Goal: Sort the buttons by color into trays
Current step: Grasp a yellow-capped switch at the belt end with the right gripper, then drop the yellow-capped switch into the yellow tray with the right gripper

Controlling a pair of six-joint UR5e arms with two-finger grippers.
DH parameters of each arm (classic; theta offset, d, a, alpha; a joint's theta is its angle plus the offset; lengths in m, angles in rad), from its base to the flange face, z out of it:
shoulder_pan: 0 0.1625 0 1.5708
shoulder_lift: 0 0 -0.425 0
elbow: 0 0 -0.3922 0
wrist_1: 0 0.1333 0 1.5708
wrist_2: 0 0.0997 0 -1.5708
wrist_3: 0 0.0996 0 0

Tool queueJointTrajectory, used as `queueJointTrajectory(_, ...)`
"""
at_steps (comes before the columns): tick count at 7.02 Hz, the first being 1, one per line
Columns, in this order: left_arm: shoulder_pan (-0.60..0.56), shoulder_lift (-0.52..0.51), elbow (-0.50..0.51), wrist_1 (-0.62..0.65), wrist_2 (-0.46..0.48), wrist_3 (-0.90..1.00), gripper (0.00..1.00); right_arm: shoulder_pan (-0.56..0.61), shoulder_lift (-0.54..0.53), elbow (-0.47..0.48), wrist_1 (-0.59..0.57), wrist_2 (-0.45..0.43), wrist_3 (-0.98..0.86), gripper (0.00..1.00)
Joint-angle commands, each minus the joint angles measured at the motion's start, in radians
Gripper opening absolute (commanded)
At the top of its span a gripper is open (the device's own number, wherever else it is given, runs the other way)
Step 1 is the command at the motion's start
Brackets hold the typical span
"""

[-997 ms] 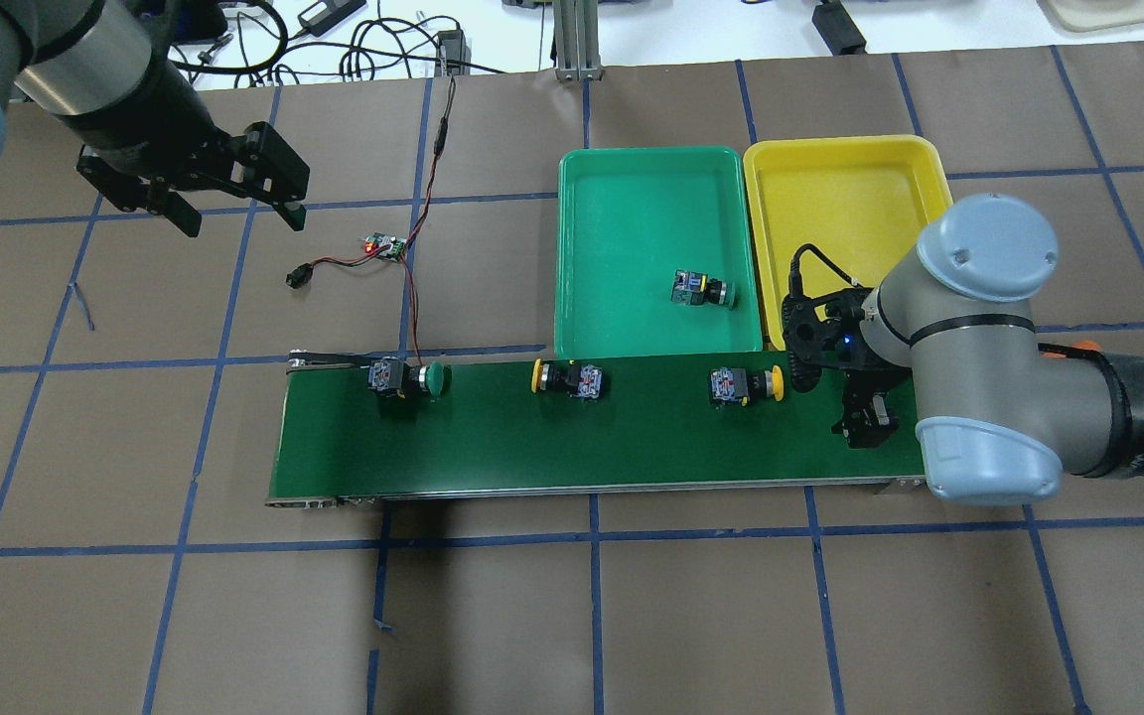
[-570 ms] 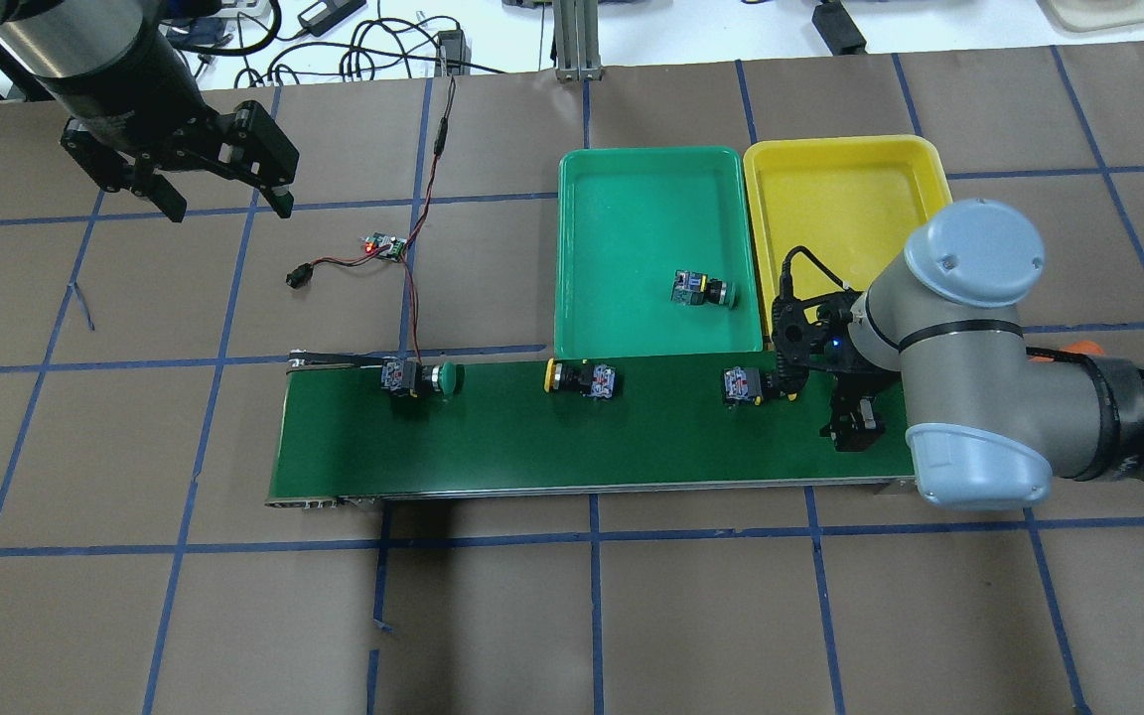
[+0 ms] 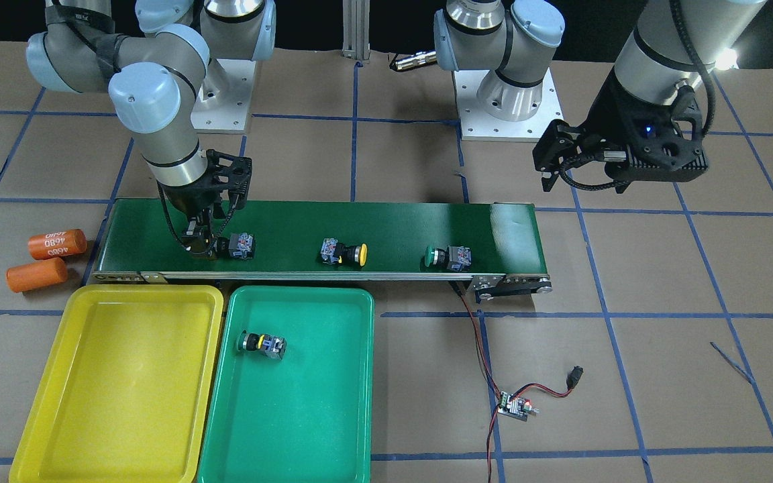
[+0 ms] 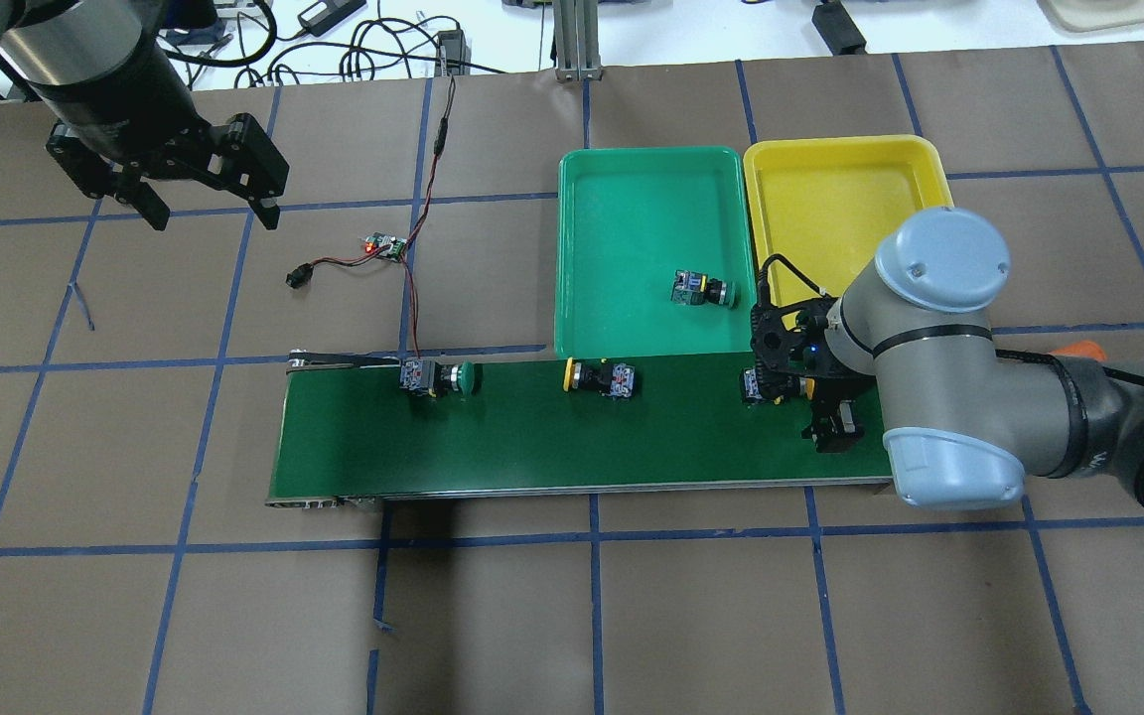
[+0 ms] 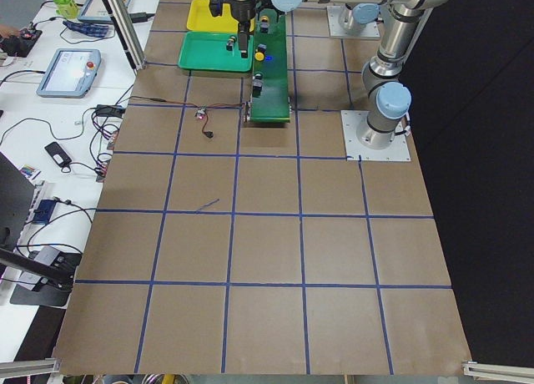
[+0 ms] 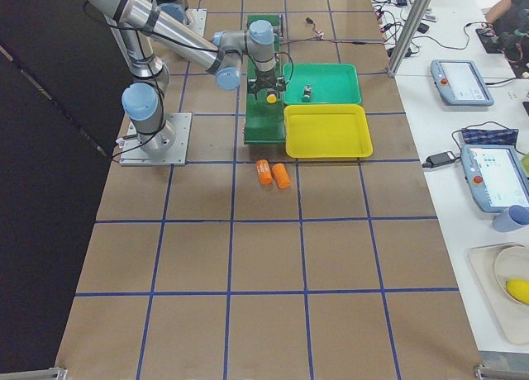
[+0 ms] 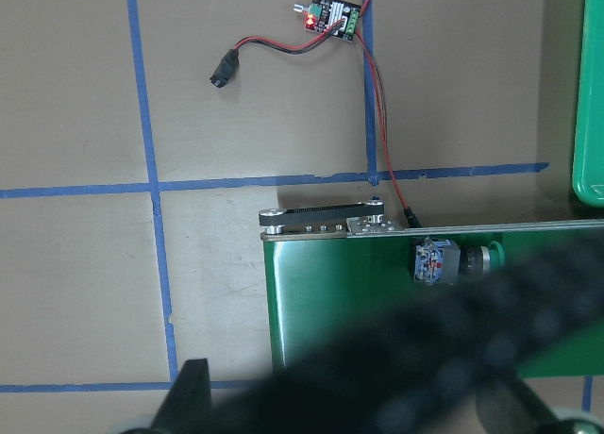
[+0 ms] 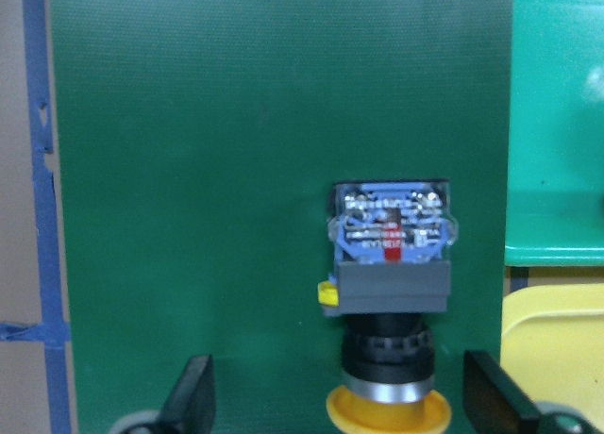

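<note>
Three buttons point(image 4: 600, 378) are being presented on the conveyor belt point(image 4: 532, 437), and a fourth button point(image 4: 701, 290) is lying in the teal tray point(image 4: 632, 218).
The yellow-capped button point(image 8: 389, 274) nearest the yellow tray point(image 4: 840, 199) is being straddled by the right gripper point(image 8: 342, 401), jaws spread wide on either side and closed on nothing; the left gripper point(image 4: 212, 216) is being held open and empty, well off the belt. Small, rigid and likely light, it is best pinched across the flat grey body, as the rounded cap looks slippery.

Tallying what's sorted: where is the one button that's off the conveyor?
In the overhead view the button lies on its side in the green tray, near its right wall beside the yellow tray, close to the conveyor.
</note>
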Motion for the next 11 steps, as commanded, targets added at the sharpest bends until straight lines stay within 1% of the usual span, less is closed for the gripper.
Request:
queueJointTrajectory(1,-0.002,0.000,-0.003,0.003,-0.001,-0.001,1.00,0.001,0.006,-0.002,-0.001,-0.011,-0.003,0.46)
queueJointTrajectory(2,-0.002,0.000,-0.003,0.006,-0.001,-0.003,1.00,0.001,0.004,-0.008,-0.001,-0.014,-0.005,0.25)
queueJointTrajectory(3,-0.002,0.003,-0.003,0.006,-0.001,-0.003,1.00,0.001,0.006,-0.024,-0.001,-0.016,-0.008,0.17)
queueJointTrajectory(4,-0.002,0.004,-0.003,0.006,0.000,-0.001,1.00,-0.001,0.006,-0.042,-0.002,-0.019,-0.009,0.16)
queueJointTrajectory(5,-0.002,0.006,-0.004,0.008,0.000,-0.001,1.00,-0.006,0.010,-0.094,-0.002,-0.016,-0.012,0.16)
queueJointTrajectory(6,-0.003,0.009,-0.006,0.008,-0.001,-0.001,1.00,-0.009,0.062,-0.172,-0.002,-0.016,-0.011,0.16)
queueJointTrajectory(7,-0.003,0.009,-0.006,0.008,0.000,-0.001,1.00,-0.016,0.143,-0.253,-0.004,-0.016,-0.017,0.17)
queueJointTrajectory(8,-0.003,0.010,-0.006,0.008,0.003,-0.001,1.00,-0.024,0.221,-0.310,-0.004,-0.016,-0.021,0.18)
queueJointTrajectory(9,-0.003,0.012,-0.007,0.008,0.009,0.002,1.00,-0.062,0.280,-0.330,-0.011,-0.014,-0.061,0.18)
queueJointTrajectory(10,-0.003,0.012,-0.007,0.008,-0.001,0.000,1.00,-0.103,0.305,-0.321,-0.031,-0.005,-0.080,0.23)
queueJointTrajectory(11,-0.003,0.014,-0.007,0.009,-0.001,0.000,1.00,-0.111,0.309,-0.317,-0.015,-0.008,-0.083,0.35)
